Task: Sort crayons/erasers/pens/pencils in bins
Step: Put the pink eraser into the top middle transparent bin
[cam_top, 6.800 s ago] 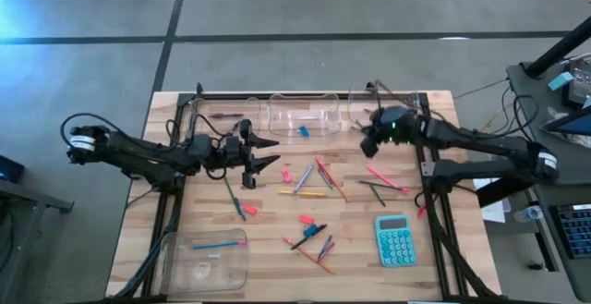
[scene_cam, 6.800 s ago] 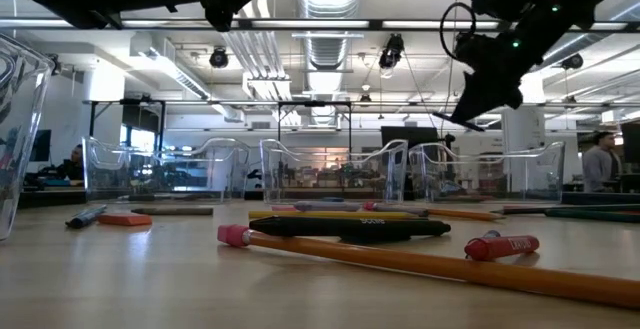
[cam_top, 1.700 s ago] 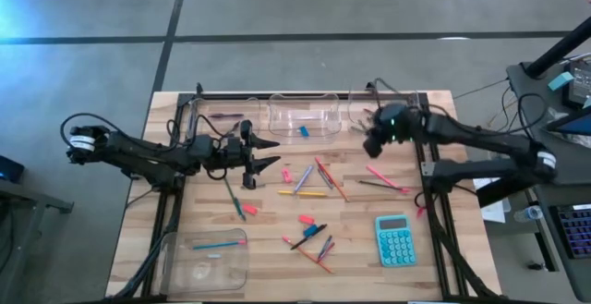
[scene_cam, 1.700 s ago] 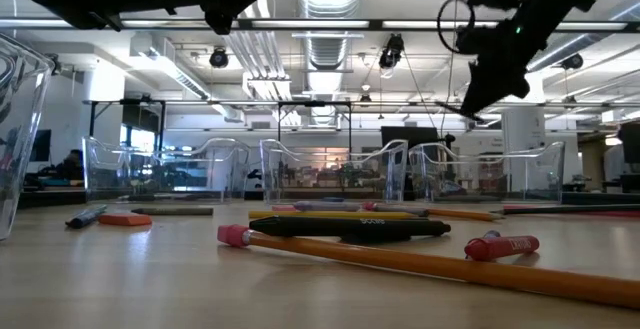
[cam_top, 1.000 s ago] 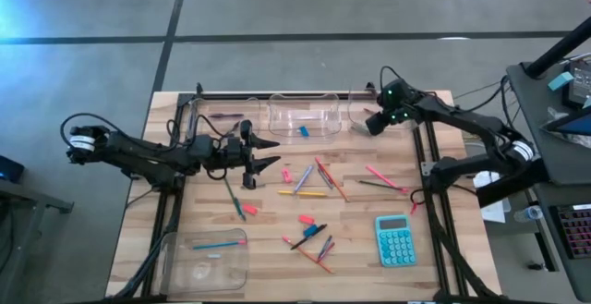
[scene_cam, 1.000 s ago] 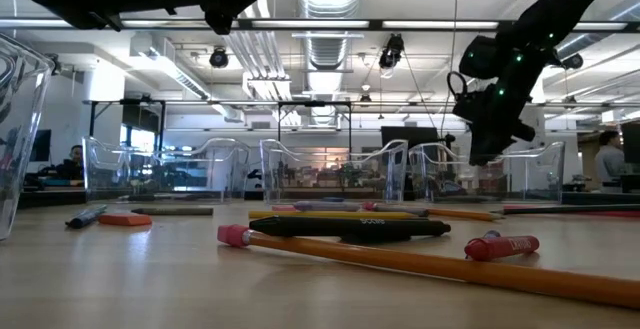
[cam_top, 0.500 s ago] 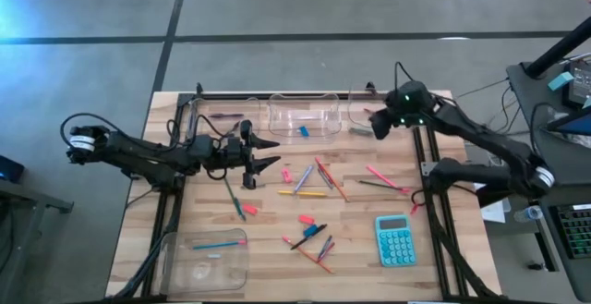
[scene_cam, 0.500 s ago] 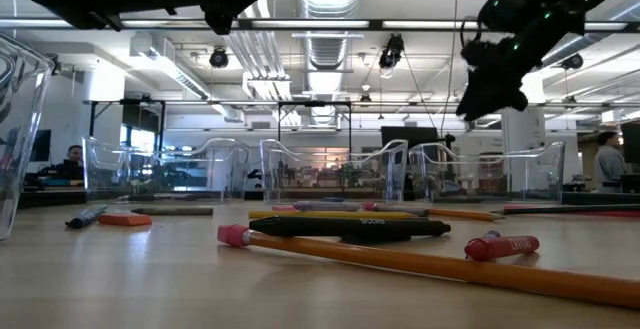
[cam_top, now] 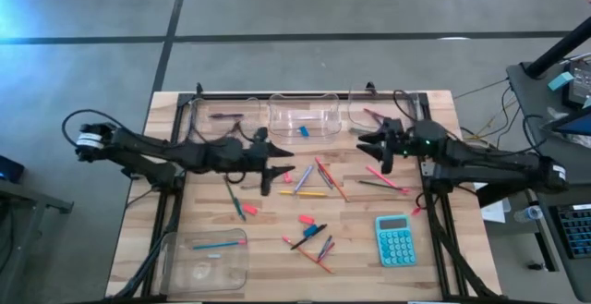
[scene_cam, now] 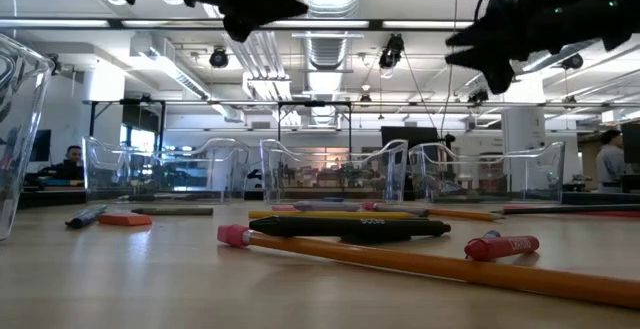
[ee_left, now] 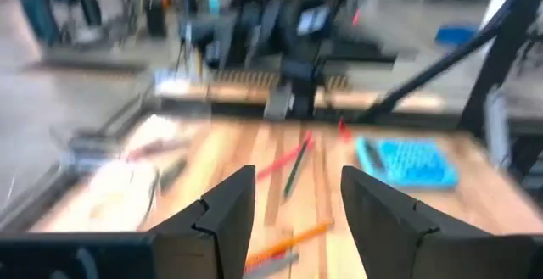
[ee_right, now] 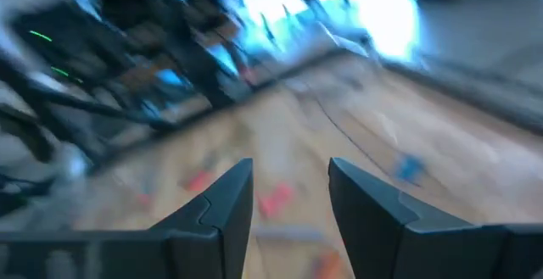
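Observation:
Pencils (cam_top: 303,193), pens (cam_top: 308,237), crayons (cam_top: 325,247) and pink erasers (cam_top: 305,219) lie scattered on the middle of the wooden table. Three clear bins line the far edge. The far left bin (cam_top: 199,119) holds a dark stick, the middle one (cam_top: 323,119) a blue eraser (cam_top: 303,131), and the far right one (cam_top: 355,108) a thin stick. A fourth bin (cam_top: 185,265) at the near left holds a blue stick. My left gripper (cam_top: 282,167) (ee_left: 297,198) hangs open above the sticks. My right gripper (cam_top: 371,149) (ee_right: 288,194) hangs open near the far right bin, pointing level.
A teal calculator (cam_top: 395,239) lies at the near right. In the low view a long orange pencil (scene_cam: 420,261) and a black pen (scene_cam: 350,227) lie close to the camera. Bare wood shows along the near edge between the near left bin and the calculator.
My right gripper has drawn back from the far right bin toward the table's near side, risen, and tipped from pointing down to level. My left gripper has gone a little toward the table's right edge, over the sticks.

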You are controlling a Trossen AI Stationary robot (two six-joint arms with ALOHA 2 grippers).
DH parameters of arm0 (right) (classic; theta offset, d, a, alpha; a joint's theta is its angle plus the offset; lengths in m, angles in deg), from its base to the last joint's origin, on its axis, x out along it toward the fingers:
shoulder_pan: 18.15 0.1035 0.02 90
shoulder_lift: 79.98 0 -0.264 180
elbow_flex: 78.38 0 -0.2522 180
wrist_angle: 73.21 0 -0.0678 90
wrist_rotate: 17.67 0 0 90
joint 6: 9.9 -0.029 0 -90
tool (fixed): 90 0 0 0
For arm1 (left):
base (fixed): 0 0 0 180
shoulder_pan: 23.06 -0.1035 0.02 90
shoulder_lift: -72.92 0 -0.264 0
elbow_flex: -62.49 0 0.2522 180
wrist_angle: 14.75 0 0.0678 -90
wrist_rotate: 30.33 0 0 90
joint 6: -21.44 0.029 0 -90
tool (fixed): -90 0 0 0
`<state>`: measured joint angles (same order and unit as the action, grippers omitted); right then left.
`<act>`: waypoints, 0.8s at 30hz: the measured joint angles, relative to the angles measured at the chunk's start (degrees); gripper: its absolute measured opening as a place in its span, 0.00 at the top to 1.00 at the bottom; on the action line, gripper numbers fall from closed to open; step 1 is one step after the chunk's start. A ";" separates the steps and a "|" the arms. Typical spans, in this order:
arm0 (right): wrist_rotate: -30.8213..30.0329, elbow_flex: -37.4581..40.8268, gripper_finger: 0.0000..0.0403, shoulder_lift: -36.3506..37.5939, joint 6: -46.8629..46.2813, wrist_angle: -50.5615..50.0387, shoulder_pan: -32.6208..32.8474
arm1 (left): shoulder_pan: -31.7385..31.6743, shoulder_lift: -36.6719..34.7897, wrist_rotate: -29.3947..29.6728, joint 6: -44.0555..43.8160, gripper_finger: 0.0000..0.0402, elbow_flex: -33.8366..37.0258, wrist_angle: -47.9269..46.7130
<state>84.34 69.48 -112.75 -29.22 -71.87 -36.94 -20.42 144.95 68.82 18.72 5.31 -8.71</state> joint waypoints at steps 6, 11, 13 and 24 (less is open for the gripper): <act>0.00 3.08 0.64 0.17 6.97 15.36 3.04 | 0.45 8.83 1.77 -6.99 0.60 -11.31 -20.02; 0.03 1.71 0.64 0.09 11.53 15.05 3.04 | 0.45 17.13 1.76 -13.06 0.60 -17.45 -30.44; 0.26 1.89 0.64 0.09 11.94 15.03 3.05 | 0.45 20.05 1.30 -13.85 0.60 -18.57 -31.55; 0.46 2.33 0.67 0.05 14.12 15.59 3.30 | -0.06 27.45 -4.78 -23.78 0.60 -20.73 -34.33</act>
<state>84.80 71.81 -112.70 -15.10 -56.28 -33.63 -20.48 172.41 64.03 -5.07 -15.41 -43.04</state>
